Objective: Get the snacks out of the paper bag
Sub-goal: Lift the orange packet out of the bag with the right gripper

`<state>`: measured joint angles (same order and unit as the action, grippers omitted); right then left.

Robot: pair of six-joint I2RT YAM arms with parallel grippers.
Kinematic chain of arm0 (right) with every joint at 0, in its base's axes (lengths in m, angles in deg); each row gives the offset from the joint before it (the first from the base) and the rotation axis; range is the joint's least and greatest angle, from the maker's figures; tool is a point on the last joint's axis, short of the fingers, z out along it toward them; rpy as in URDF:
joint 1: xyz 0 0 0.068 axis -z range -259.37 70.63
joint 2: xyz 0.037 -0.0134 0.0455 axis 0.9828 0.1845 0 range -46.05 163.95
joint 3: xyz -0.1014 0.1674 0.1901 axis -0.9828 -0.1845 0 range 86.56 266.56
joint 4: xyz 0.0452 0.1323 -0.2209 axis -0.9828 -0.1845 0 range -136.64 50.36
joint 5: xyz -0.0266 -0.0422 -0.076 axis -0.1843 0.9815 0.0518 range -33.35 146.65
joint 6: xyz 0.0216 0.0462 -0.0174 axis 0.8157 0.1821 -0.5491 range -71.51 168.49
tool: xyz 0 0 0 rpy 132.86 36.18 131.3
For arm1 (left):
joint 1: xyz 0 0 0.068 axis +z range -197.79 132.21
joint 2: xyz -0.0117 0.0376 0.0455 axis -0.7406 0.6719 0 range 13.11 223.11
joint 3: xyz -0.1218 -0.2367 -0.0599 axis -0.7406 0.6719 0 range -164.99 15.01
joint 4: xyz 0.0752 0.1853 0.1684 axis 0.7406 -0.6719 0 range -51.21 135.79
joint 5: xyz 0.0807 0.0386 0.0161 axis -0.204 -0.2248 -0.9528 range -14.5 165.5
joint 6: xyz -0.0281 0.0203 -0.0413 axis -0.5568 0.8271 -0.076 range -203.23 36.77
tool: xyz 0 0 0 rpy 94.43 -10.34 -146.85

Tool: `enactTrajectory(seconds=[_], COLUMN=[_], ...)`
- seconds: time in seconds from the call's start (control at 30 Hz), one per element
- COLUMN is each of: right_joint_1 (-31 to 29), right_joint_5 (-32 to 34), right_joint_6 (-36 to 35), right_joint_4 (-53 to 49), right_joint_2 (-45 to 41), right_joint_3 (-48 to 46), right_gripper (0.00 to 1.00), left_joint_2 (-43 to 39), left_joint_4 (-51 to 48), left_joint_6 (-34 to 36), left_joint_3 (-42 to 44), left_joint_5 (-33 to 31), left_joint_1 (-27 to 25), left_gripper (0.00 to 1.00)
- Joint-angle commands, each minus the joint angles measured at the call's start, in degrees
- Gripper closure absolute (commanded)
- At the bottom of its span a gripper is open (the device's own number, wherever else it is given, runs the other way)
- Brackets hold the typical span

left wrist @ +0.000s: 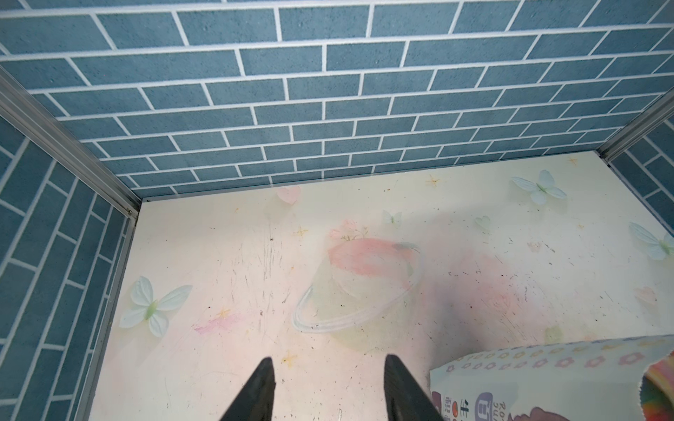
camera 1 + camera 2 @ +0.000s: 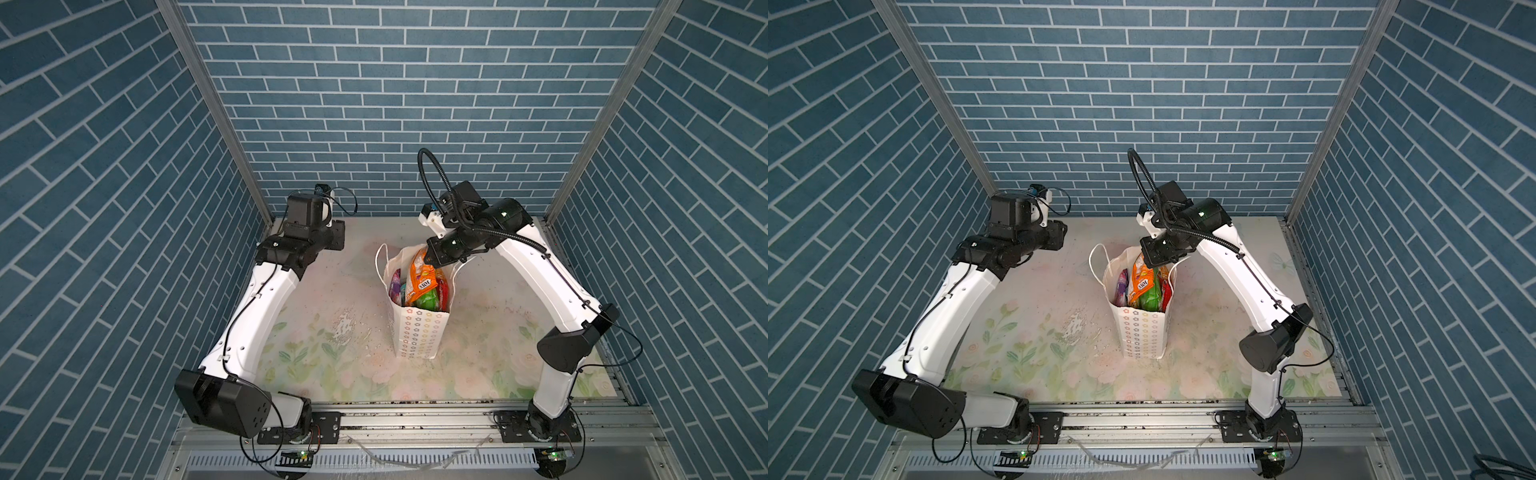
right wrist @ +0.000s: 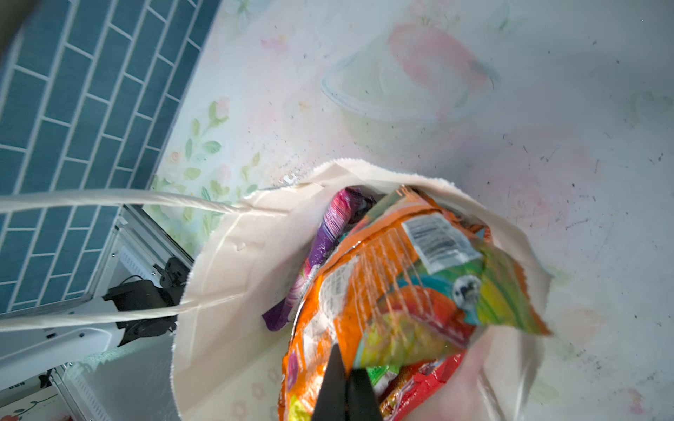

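- Your orange packet (image 2: 422, 278) (image 3: 364, 291) stands tilted in the mouth of the paper bag (image 2: 419, 332) (image 3: 226, 262), its top end rising above the rim.
- Your right gripper (image 3: 346, 361) has its fingers pressed together on that packet's edge; in both top views it sits at the packet's upper end, over the bag's far side.
- Beside the orange packet, down inside the bag, you can see a purple packet (image 3: 328, 233), a green packet (image 2: 428, 299) and a red packet (image 3: 419, 382).
- The bag stands upright near the middle of the floral table (image 2: 332, 291), one cord handle (image 2: 379, 257) looping out to its left.
- Your left gripper (image 1: 330, 361) hangs well apart from the bag, fingers spread with nothing between them, over bare table.
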<state>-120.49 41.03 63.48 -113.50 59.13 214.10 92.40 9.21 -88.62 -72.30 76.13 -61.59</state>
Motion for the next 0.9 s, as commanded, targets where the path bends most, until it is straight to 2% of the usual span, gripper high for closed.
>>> enactTrajectory(seconds=[0.0,0.7,0.87], right_joint_1=[1.0,7.4,9.7], right_joint_5=[-3.9,-1.8,1.4], right_joint_6=[-1.4,-0.1,-0.6], right_joint_4=[8.3,32.5,35.3], right_joint_2=[-3.3,-16.9,-20.4], right_joint_3=[-0.5,-13.9,-16.6], right_gripper=[1.00,1.00,1.00], left_joint_2=[-0.1,-1.0,-1.0], left_joint_4=[-0.7,-0.6,-0.7], left_joint_6=[0.0,0.5,0.5], left_joint_3=[-1.6,-1.4,-1.8], left_joint_5=[0.8,1.2,1.3], left_joint_1=[-0.3,-0.2,-0.3], left_gripper=[0.50,0.50,0.51])
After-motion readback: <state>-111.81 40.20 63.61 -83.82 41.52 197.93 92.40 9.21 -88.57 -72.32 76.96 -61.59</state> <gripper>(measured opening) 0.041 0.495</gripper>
